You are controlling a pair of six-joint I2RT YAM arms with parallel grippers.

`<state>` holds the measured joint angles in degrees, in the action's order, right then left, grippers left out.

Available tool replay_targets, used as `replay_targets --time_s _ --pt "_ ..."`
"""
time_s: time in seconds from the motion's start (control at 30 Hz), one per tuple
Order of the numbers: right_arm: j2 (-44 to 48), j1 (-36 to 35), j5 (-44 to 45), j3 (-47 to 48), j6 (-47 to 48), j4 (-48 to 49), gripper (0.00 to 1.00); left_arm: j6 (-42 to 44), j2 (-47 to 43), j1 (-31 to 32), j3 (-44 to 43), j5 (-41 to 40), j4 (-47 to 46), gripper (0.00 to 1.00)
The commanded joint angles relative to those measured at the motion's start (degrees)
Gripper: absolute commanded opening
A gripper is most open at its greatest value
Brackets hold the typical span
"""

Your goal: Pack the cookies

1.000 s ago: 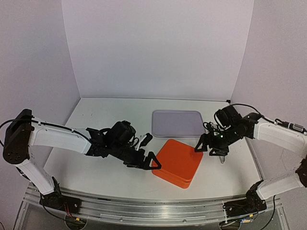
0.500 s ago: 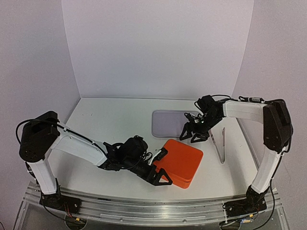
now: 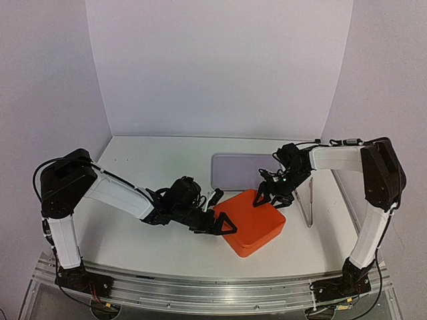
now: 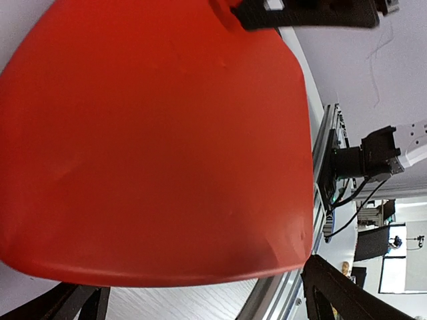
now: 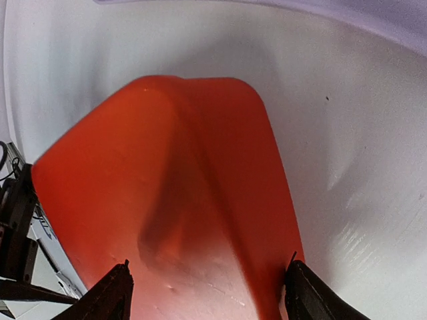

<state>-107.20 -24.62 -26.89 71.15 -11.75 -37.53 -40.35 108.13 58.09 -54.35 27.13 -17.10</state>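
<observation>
No cookies show in any view. An orange box [image 3: 251, 222] with rounded corners lies shut at the table's front middle. My left gripper [image 3: 221, 212] is open at the box's left side, one finger on each side of its near-left corner. In the left wrist view the orange box [image 4: 160, 133] fills the frame, with my fingers [image 4: 337, 293] dark at the bottom corners. My right gripper [image 3: 271, 199] is open over the box's far corner. In the right wrist view the box [image 5: 173, 200] lies between my two fingers [image 5: 107, 300].
A flat grey tray [image 3: 243, 171] lies just behind the box. A pair of thin metal tongs [image 3: 305, 200] is to the right of the box. An aluminium rail [image 3: 213, 287] runs along the table's front edge. White walls enclose the back and sides.
My right gripper has come from the tray's right end to the box's far corner. My left gripper has moved down along the box's left side. The box has turned and shifted slightly.
</observation>
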Motion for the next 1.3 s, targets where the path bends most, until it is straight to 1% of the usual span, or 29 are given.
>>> replay_targets --time_s 0.0,0.13,0.3,0.33,0.4,0.47,0.53,0.63,0.7,0.77,0.87,1.03,1.2,1.27 --pt "3.88 -0.46 -0.58 -3.05 -2.32 -0.91 0.74 -1.39 2.51 -3.14 -3.82 1.92 -7.33 1.00" --pt "6.89 -0.44 1.13 -6.39 -5.54 0.73 0.74 -1.09 4.26 -5.08 -6.21 2.53 -8.39 1.00" --pt "10.86 -0.51 0.99 -11.95 -13.75 5.17 0.74 -0.31 6.45 -5.88 -9.88 3.87 -7.90 1.00" --pt "11.85 -0.53 1.55 -12.98 -15.16 5.73 0.74 -0.45 6.83 -6.09 -10.50 4.06 -7.37 1.00" --pt "13.75 -0.52 5.35 -14.23 -17.07 5.89 0.75 -1.29 7.04 -6.46 -10.86 3.85 -6.25 1.00" --pt "15.76 -0.47 10.06 -14.93 -18.05 5.80 0.76 -2.27 6.25 -6.75 -10.48 2.49 -4.16 1.00" --pt "17.28 -0.49 12.33 -15.15 -18.59 5.68 0.77 -2.35 4.93 -6.77 -10.25 0.45 -0.07 1.00" --pt "18.39 -0.53 11.45 -15.40 -19.55 5.63 0.77 -3.46 2.34 -6.69 -9.37 -1.50 4.43 0.99" --pt "18.18 -0.58 10.83 -15.43 -19.59 5.63 0.76 -5.02 1.72 -6.67 -9.34 -1.69 7.21 0.96" --pt "17.91 -0.53 9.91 -15.21 -19.36 5.67 0.73 -5.78 1.18 -6.60 -9.31 -1.33 8.40 0.94" --pt "17.46 -0.81 8.96 -14.25 -18.92 5.68 0.68 -6.88 0.97 -6.50 -9.06 -0.15 7.54 0.94" --pt "15.87 -1.69 7.07 -12.96 -18.81 5.63 0.64 -8.00 3.75 -6.35 -11.40 2.46 7.25 0.91" --pt "15.01 -2.59 8.07 -12.80 -19.10 5.62 0.60 -8.36 5.75 -6.13 -12.58 3.50 7.60 0.88" --pt "15.08 -3.11 8.71 -12.50 -19.04 5.57 0.55 -8.48 6.26 -6.07 -13.09 4.10 7.47 0.86"
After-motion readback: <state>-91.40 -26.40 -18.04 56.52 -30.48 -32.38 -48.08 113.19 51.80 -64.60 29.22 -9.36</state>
